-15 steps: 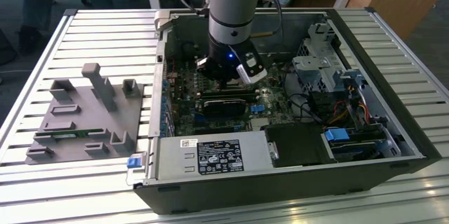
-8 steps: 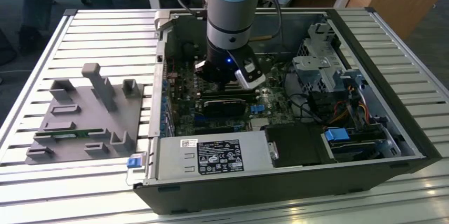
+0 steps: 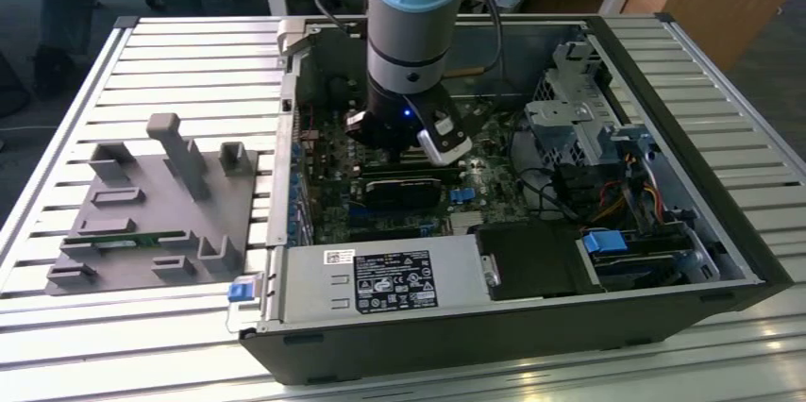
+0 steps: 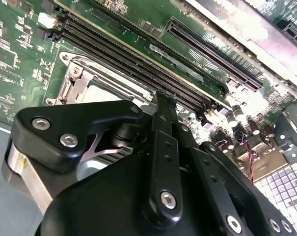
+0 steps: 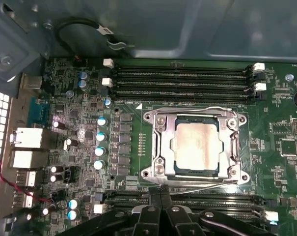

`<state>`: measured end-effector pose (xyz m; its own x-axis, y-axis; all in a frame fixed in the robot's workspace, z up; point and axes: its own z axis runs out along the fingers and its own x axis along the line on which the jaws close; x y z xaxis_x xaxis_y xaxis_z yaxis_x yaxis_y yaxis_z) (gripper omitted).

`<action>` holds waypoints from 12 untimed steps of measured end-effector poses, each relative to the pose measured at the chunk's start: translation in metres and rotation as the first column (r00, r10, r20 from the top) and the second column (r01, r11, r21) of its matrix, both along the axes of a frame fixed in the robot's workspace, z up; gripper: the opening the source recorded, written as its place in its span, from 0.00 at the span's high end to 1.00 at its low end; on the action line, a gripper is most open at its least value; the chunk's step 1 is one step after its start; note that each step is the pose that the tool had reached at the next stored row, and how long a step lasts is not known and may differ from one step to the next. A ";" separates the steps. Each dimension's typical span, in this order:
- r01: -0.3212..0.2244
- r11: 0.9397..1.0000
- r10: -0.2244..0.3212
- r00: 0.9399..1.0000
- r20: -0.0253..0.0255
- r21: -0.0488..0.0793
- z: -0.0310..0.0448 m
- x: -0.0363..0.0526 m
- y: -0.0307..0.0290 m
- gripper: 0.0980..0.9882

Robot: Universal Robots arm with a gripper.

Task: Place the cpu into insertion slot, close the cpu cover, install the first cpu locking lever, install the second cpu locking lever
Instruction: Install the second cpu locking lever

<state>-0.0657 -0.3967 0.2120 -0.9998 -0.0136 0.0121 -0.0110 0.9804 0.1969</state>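
The pincer (image 5: 160, 194), pressed together and empty, hovers just beside the closed cpu cover (image 5: 160, 129), whose window shows the cpu (image 5: 196, 146).

In the exterior view the arm (image 3: 418, 34) runs off the top edge and stands in front of the motherboard (image 3: 330, 185), so the slot beneath it is hidden there. In the second wrist view the gripper (image 4: 164, 101) body covers most of the cover (image 4: 77, 81) and the cpu (image 4: 101, 92). In the first wrist view the gripper (image 5: 160, 189) is cut off by the picture's edge, and whether the levers (image 5: 197, 184) are latched is too fine to tell.
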 end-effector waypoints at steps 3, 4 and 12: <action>0.000 1.000 0.000 1.000 0.000 0.010 -0.0033 -0.0005 -0.0001 0.99; 0.000 1.000 0.000 1.000 0.000 0.013 -0.0047 -0.0005 -0.0002 0.99; 0.000 1.000 0.000 1.000 0.000 0.032 -0.0126 -0.0032 -0.0019 0.99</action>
